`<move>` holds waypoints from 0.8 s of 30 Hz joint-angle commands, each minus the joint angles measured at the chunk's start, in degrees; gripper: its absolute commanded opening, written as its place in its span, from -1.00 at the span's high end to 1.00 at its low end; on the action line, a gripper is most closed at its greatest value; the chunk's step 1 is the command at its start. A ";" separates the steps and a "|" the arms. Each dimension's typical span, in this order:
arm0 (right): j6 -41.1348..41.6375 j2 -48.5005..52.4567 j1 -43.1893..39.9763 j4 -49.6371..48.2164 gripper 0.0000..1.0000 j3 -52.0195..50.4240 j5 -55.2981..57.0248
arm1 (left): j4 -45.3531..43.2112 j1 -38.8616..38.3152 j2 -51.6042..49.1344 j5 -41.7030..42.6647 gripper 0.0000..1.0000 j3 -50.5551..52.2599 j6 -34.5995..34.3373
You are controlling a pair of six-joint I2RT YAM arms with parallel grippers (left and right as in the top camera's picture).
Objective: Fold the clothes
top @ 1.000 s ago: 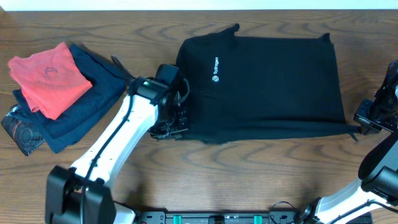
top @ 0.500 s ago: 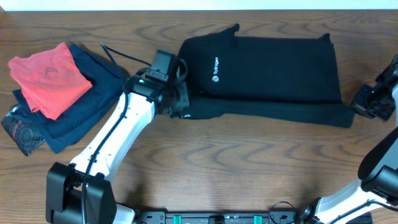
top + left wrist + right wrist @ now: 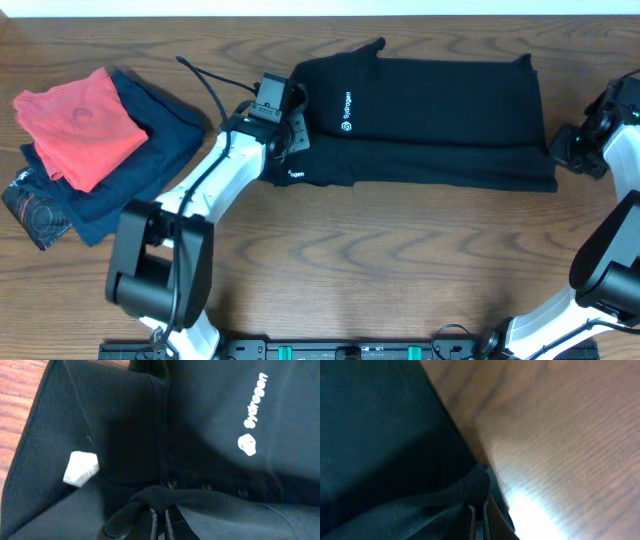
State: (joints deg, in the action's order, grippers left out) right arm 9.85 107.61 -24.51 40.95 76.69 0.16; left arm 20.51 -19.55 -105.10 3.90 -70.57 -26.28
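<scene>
- A black T-shirt [image 3: 440, 110] is spread across the far middle of the wooden surface [image 3: 400, 260], stretching from the centre towards the right edge.
- A small white logo [image 3: 347, 125] with lettering beside it is seen on the left part of the shirt. In the left wrist view the lettering [image 3: 252, 395] and logo sit on the upper right of the fabric.
- A long band of the shirt's near side is laid along its near edge, with a crease running from left to right.
- The left hand [image 3: 287, 150] is placed at the shirt's left near corner. In the left wrist view its fingers [image 3: 159, 521] are closed, with a bunched fold of black fabric pinched between them.
- A small white tag [image 3: 80, 468] is seen on the fabric to the left of that fold.
- The right hand [image 3: 562, 148] is placed at the shirt's right near corner. In the blurred right wrist view its fingers [image 3: 479, 516] are closed on a gathered edge of the dark fabric, with bare wood to the right.
- A stack of folded clothes is set at the far left, well apart from the shirt: a coral-red garment [image 3: 75, 125] on top of a navy garment [image 3: 150, 150], with a dark patterned piece [image 3: 35, 210] at the near left.
</scene>
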 commanded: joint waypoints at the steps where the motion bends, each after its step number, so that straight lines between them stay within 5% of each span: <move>1: -0.63 -1.16 0.26 -2.08 0.73 -0.31 0.37 | -1.66 0.90 -1.99 -3.15 0.82 -0.15 0.59; 4: -0.72 -1.16 0.31 -4.83 0.41 -0.31 -1.95 | -2.03 1.18 -3.15 -3.56 0.37 -0.15 0.81; 7: -0.72 -1.16 0.31 -4.48 0.36 -0.31 -2.14 | -0.63 1.95 -3.15 -3.50 0.12 -0.17 0.98; 15: -0.72 -1.14 0.17 3.26 0.37 -2.71 -1.44 | 9.77 2.73 -3.28 -3.52 0.08 -0.02 1.01; 24: -0.70 -1.14 0.15 -11.85 0.26 -16.02 -0.42 | 6.01 2.78 -6.54 -3.54 -0.05 2.38 2.40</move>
State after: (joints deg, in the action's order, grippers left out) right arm 9.30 107.48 -24.51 31.18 63.07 -0.95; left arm 26.74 -16.97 -109.03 1.08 -69.36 -25.36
